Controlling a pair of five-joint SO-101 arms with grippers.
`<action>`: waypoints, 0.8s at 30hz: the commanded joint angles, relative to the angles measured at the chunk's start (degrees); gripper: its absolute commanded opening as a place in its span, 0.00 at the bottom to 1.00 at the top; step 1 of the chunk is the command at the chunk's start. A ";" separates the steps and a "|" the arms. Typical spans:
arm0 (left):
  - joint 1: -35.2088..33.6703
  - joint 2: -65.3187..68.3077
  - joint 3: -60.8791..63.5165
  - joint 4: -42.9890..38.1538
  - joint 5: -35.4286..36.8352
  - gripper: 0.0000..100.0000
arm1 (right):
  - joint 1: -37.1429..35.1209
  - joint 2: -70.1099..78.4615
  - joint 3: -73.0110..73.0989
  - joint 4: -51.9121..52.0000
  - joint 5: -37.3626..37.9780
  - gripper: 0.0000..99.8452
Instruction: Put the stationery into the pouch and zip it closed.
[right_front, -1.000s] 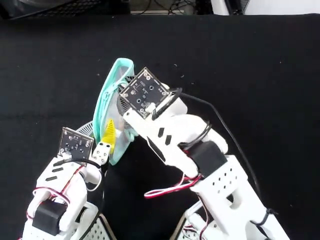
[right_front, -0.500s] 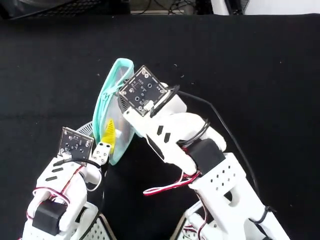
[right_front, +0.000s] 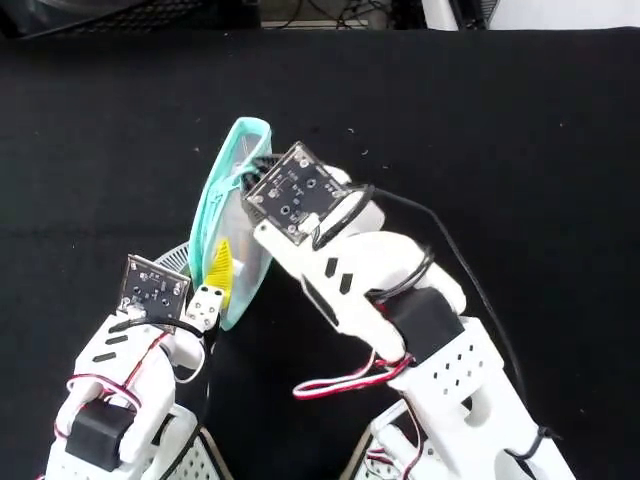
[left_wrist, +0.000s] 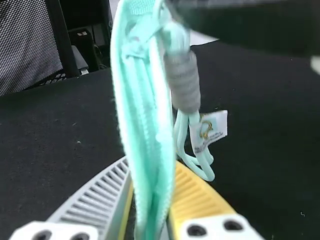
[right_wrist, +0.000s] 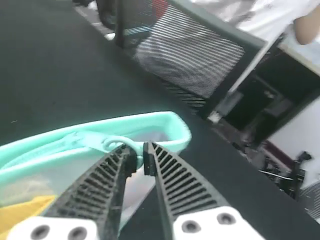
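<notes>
The teal pouch (right_front: 222, 215) stands on edge between my two arms, its zip edge uppermost. In the left wrist view the pouch (left_wrist: 145, 150) is edge-on between a grey finger (left_wrist: 95, 200) and a yellow finger (left_wrist: 195, 200); my left gripper (left_wrist: 150, 170) is shut on its near end. A small label hangs from the zip pull's cord. At the pouch's far end, my right gripper (right_wrist: 139, 150) is shut on the teal zip pull (right_wrist: 116, 146). The yellow finger (right_wrist: 20, 212) lies against the pouch's clear side. Whatever is inside the pouch is hidden.
The black tabletop (right_front: 480, 130) stretches wide to the right and far side, and to the left (right_front: 80, 150). The right arm's body (right_front: 400, 310) crosses the near middle. A mesh chair (right_wrist: 200, 60) stands beyond the table's edge.
The right arm's wrist has shifted slightly to the right and nearer with the zip pull held. The pouch's top looks about as wide as before. The left arm has kept still.
</notes>
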 joint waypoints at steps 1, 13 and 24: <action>0.40 0.26 0.57 0.70 0.18 0.05 | 2.81 0.04 -3.47 -3.08 2.46 0.01; 0.48 0.26 0.57 0.79 0.18 0.05 | 7.21 9.80 -13.23 -3.08 4.13 0.01; 0.48 0.26 0.57 0.79 0.18 0.05 | 9.23 16.66 -18.95 -3.08 4.13 0.01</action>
